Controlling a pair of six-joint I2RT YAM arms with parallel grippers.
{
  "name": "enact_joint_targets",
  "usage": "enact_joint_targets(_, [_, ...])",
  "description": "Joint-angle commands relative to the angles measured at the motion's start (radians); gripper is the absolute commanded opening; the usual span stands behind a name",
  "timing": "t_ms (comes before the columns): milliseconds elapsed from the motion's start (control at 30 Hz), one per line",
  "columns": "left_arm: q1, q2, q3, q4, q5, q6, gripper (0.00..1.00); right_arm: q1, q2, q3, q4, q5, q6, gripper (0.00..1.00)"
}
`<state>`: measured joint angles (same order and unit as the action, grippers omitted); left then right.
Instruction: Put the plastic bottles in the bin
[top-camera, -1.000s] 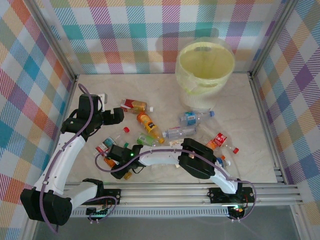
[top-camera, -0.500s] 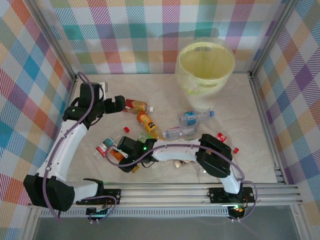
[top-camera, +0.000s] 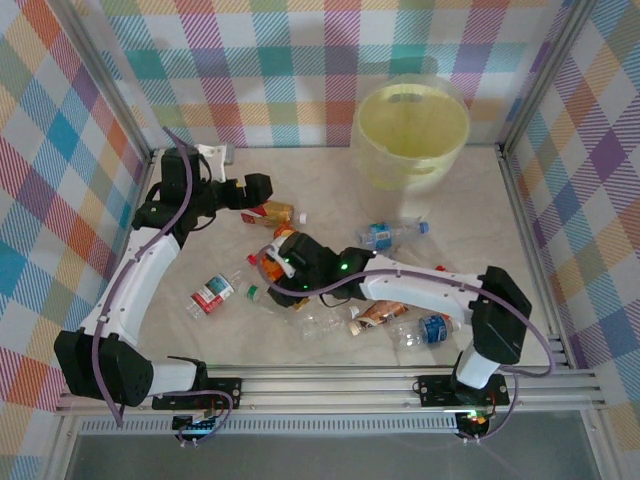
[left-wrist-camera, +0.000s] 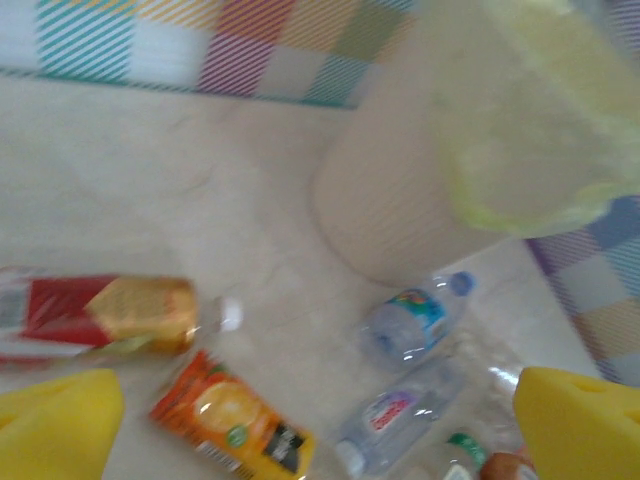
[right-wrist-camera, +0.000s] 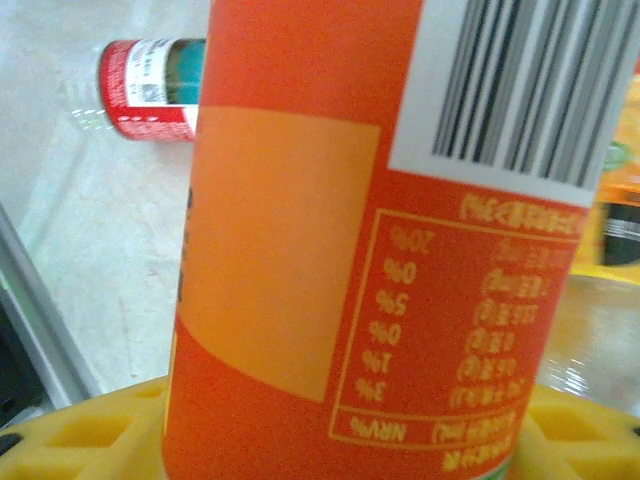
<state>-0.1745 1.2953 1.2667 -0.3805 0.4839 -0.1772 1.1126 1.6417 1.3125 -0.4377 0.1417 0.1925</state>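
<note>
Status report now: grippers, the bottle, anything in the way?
Right gripper shut on orange bottle. Left gripper open, empty. Bin far off; loose bottles lie between.

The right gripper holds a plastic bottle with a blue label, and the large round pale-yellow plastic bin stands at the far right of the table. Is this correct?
The label is orange, not blue: the right wrist view shows the right gripper holding an orange-labelled plastic bottle. The large round pale-yellow plastic bin does stand far right.
</note>
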Motion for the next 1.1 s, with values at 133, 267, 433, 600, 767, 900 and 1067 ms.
enact_joint_targets(133, [-0.009, -0.118, -0.095, 0.233, 0.245, -0.038, 1.0, -0.103, -0.152, -0.031, -0.125, 0.066, -0.038, 0.61])
enact_joint_targets(267, [-0.018, -0.151, -0.104, 0.239, 0.296, -0.036, 1.0, -0.178, -0.202, 0.007, -0.172, 0.096, -0.068, 0.61])
enact_joint_targets(433, [-0.069, -0.159, -0.116, 0.216, 0.301, -0.033, 1.0, -0.291, -0.236, 0.099, -0.203, 0.119, -0.114, 0.61])
enact_joint_targets(600, [-0.123, -0.165, -0.119, 0.181, 0.263, -0.005, 1.0, -0.405, -0.215, 0.245, -0.233, 0.12, -0.147, 0.61])
enact_joint_targets(767, [-0.167, -0.152, -0.111, 0.155, 0.241, 0.011, 1.0, -0.511, -0.171, 0.382, -0.24, 0.09, -0.162, 0.61])
enact_joint_targets(900, [-0.184, -0.148, -0.105, 0.136, 0.228, 0.021, 1.0, -0.576, -0.111, 0.505, -0.242, 0.075, -0.162, 0.61])
enact_joint_targets(1067, [-0.187, -0.146, -0.102, 0.123, 0.216, 0.032, 1.0, -0.637, -0.018, 0.626, -0.23, 0.084, -0.141, 0.6])
